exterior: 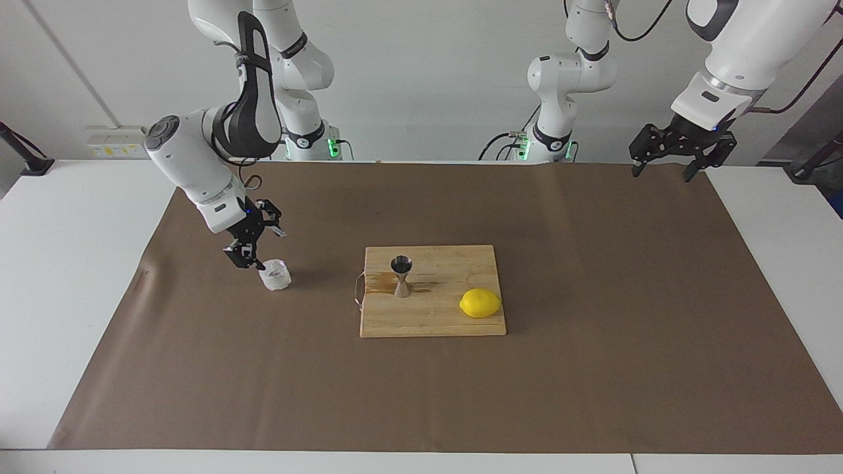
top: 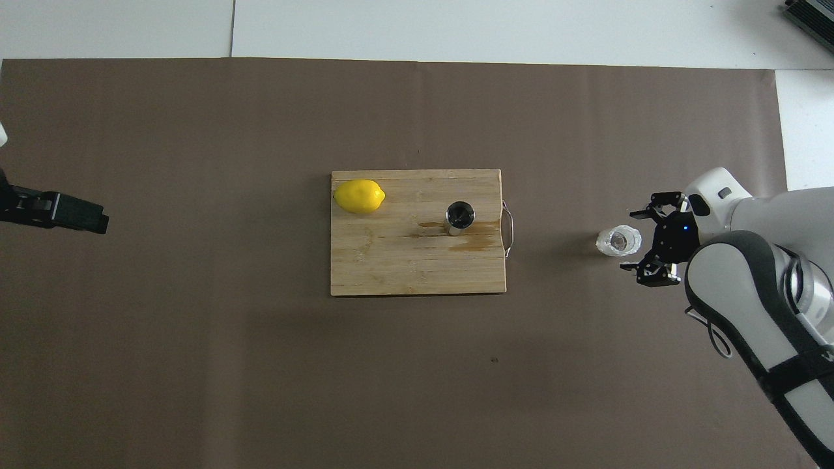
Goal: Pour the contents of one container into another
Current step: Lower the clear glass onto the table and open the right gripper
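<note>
- The right gripper [exterior: 253, 247] hangs with its fingers spread and nothing between them, raised above the brown paper at the right arm's end of the table, just beside and above the clear cup [exterior: 274, 275].
- The clear cup stands upright on the paper, apart from the fingers, well away from the wooden cutting board [exterior: 454, 322] toward the right arm's end.
- The steel jigger [exterior: 402, 276] stands upright on the board, near the edge with the wire handle, the edge that faces the cup; a wet stain marks the wood at its foot.
- A lemon [exterior: 480, 303] lies on the board toward the left arm's end, clear of the jigger.
- The left gripper [exterior: 672, 160] waits, fingers apart and empty, raised over the paper at its own end.
- The relation that matters: cup and jigger sit in a line running along the table, the cup between the right gripper and the jigger, so the right arm is by far the nearer to both.
- Judging by the stain and the released cup, the pouring looks done.
</note>
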### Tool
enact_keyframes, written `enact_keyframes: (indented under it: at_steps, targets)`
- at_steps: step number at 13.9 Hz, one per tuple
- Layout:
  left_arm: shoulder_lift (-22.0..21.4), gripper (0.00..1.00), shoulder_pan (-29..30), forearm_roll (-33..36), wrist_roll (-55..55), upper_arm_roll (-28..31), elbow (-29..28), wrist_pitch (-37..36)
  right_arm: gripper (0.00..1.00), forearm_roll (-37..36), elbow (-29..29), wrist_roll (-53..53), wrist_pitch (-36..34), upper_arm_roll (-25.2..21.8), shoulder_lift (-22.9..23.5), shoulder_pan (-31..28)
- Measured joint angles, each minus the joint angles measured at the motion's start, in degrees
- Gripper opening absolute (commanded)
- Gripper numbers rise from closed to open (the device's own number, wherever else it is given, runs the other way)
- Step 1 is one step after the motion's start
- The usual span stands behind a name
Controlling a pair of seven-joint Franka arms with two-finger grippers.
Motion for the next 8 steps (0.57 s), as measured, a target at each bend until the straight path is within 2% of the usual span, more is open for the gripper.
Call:
enact_keyframes:
  at_steps: [4,8]
  targets:
    - [0.00,1.00,0.00,0.00,0.00,0.00,0.00,0.00,1.00,-9.28,8.37,21.93,-9.43,1.06,-1.73,0.94]
    - [0.00,1.00,0.00,0.00,0.00,0.00,0.00,0.00,1.00,-11.60,17.32,41.49,-15.54,1.73,-0.59,2.64]
